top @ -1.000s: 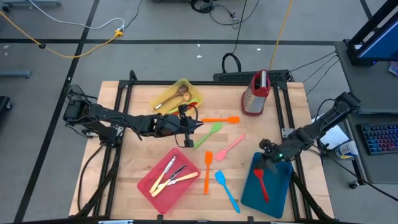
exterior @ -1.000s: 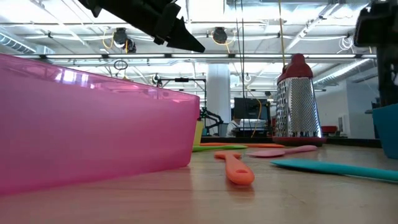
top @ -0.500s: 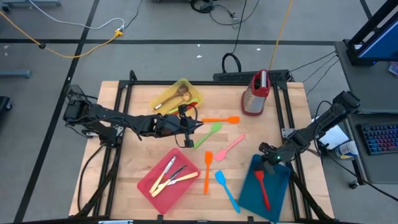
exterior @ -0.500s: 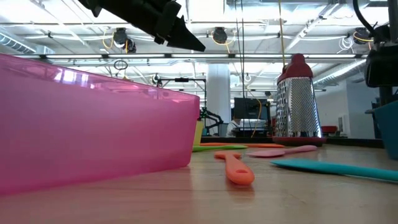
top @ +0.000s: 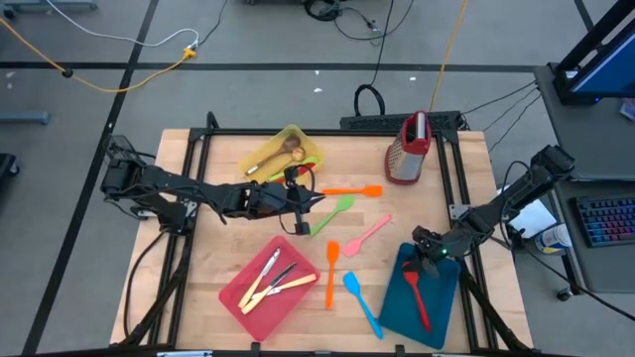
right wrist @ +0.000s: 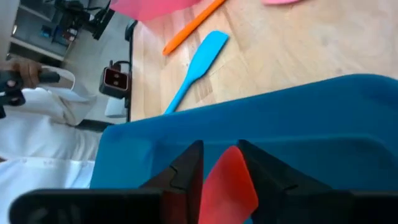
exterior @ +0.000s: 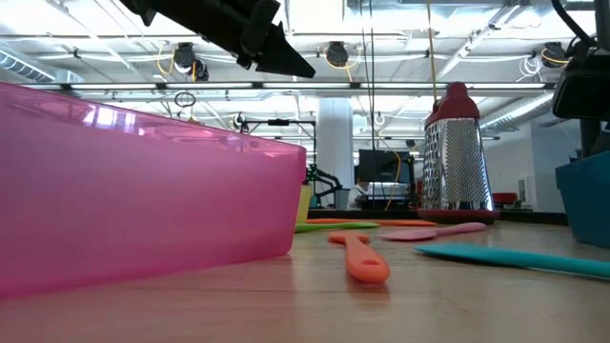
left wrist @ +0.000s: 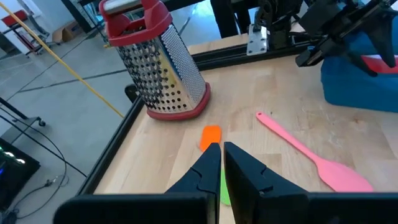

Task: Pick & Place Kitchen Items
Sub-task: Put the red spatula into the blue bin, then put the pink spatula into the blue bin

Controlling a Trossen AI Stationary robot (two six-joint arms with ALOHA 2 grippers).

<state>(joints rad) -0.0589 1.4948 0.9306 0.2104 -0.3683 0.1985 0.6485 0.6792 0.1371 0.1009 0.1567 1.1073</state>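
My right gripper hangs open over the far end of the blue tray. A red spatula lies in that tray, and its broad end shows between my fingers. My left gripper is shut and holds nothing. It hovers well above the table's middle, near a green spatula and an orange spatula. A pink spatula, a second orange one and a blue one lie loose on the wood. My right gripper has one finger on each side of the red spatula's broad end. Whether they touch it I cannot tell. The fingers slant down from the table's right. The spatula lies in the blue tray, its handle toward the near edge.
A yellow tray with wooden spoons stands at the far middle. A pink-red tray with pale-handled cutlery stands at the near left. A metal grater with a red handle stands at the far right. A person in white is beside the table.
My right gripper has sunk toward the far end of the blue tray, and the red spatula has come down with it into the tray.
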